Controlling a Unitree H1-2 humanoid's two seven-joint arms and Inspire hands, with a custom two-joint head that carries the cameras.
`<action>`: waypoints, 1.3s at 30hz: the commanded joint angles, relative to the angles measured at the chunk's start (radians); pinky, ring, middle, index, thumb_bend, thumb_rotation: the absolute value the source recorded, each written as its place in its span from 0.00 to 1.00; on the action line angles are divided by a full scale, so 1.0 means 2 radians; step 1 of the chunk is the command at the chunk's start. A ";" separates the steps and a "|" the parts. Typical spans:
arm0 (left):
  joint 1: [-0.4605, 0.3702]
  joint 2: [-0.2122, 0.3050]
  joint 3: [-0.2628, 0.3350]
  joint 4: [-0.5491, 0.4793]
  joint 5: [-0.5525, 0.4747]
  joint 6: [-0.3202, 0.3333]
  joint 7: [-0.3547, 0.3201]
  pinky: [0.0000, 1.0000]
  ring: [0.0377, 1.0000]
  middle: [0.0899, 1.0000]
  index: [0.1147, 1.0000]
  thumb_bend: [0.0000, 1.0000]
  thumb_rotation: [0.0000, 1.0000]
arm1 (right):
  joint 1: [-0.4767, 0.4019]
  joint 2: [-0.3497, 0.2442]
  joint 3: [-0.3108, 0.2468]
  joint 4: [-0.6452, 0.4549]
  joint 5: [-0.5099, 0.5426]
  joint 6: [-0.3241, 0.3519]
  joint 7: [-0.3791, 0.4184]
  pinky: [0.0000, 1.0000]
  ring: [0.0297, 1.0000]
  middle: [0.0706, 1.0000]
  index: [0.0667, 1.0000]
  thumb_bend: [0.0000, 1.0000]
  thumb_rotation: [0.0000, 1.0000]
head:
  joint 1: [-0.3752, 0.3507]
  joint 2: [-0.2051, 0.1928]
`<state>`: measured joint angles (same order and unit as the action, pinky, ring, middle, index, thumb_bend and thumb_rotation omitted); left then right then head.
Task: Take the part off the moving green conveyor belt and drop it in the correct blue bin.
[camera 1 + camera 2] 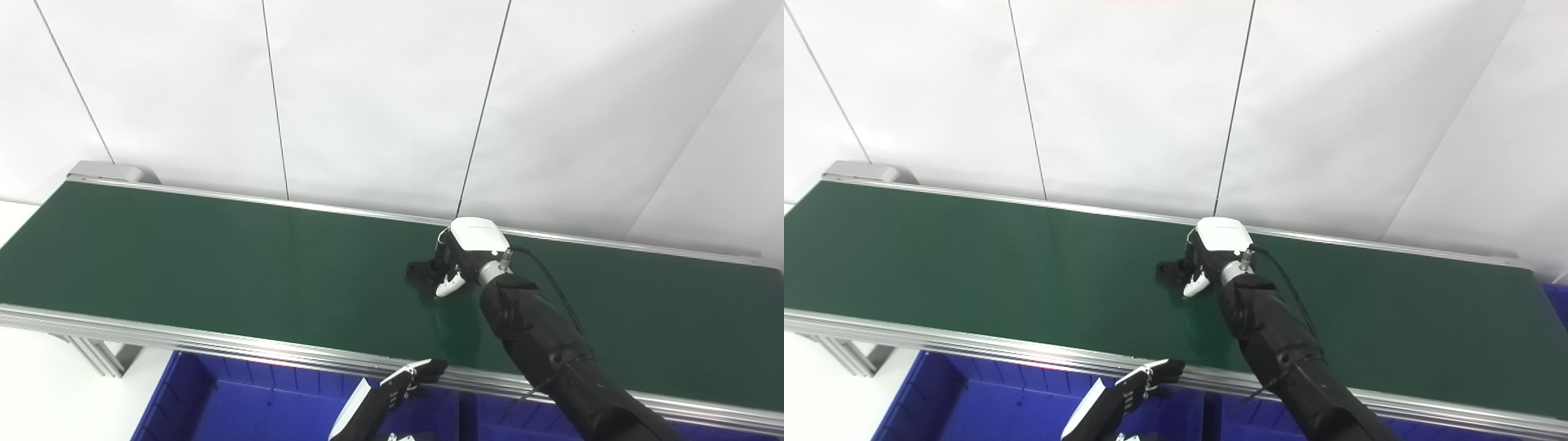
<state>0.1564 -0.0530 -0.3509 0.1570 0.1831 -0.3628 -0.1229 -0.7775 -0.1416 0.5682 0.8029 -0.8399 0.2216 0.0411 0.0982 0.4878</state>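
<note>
The part [421, 271] is small, black and irregular in outline; finer detail cannot be made out. It lies on the green belt [184, 257], roughly midway between the rails, touching the right hand [460, 254]. The right hand's fingers curl down around the part's right end; a firm grasp cannot be confirmed. The left hand [411, 378] hovers over the near rail, fingers extended and apart, holding nothing. Blue bins [245, 401] sit below the belt's near edge; their visible interiors show only bare blue floor.

The part [422, 271] lies mid-belt on the conveyor [184, 257], with the bins [245, 398] below its near edge.
</note>
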 commanded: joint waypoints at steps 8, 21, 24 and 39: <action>-0.005 -0.004 0.000 -0.018 -0.001 -0.007 0.002 0.78 0.83 0.83 0.80 0.87 0.72 | 0.032 -0.022 0.008 -0.056 0.006 0.017 0.046 0.33 0.44 0.44 0.46 0.53 0.00 | -0.014 0.005; -0.008 0.007 0.010 -0.020 -0.008 -0.005 -0.005 0.79 0.83 0.83 0.81 0.88 0.78 | 0.117 -0.090 -0.035 -0.321 0.013 0.015 0.096 0.31 0.36 0.38 0.48 0.52 0.00 | -0.049 0.010; -0.009 0.010 0.012 -0.018 -0.010 -0.010 -0.007 0.81 0.83 0.83 0.81 0.87 0.78 | 0.135 -0.097 -0.052 -0.372 0.015 0.019 0.109 0.25 0.30 0.37 0.48 0.52 0.00 | -0.054 0.010; 0.003 0.037 0.026 -0.054 -0.030 0.001 -0.018 0.83 0.86 0.85 0.85 0.85 0.86 | 0.203 -0.107 -0.104 -0.556 -0.020 0.055 0.187 0.18 0.23 0.43 0.45 0.53 0.00 | -0.155 0.042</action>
<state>0.1621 0.0155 -0.3044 0.0816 0.1385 -0.3503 -0.1545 -0.3561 -0.3479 0.3772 -0.2556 -0.8630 0.3025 0.4061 -0.2132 0.5722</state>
